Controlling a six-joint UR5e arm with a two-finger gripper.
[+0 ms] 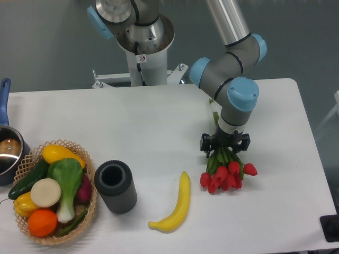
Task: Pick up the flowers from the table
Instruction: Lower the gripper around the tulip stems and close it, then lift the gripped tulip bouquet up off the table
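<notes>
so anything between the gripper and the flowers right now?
Nothing visible. The gripper sits directly over the stems of the flowers, which lie on the table. The banana lies apart, off to the bouquet's side, not in the path. The jaws have not yet closed on the stems.

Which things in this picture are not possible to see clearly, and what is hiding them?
- Gripper: the fixed camera looks down on it; the wrist and tulip leaves partly cover the fingertips, so the open jaws are hard to see.
- Flowers: the stems run under the gripper and arm; any tie is hidden.
- Pot: cut off by the left edge.
- Black object: cut off by the right edge, unidentifiable.
- Black cylinder: its inside is too dark to see.
</notes>
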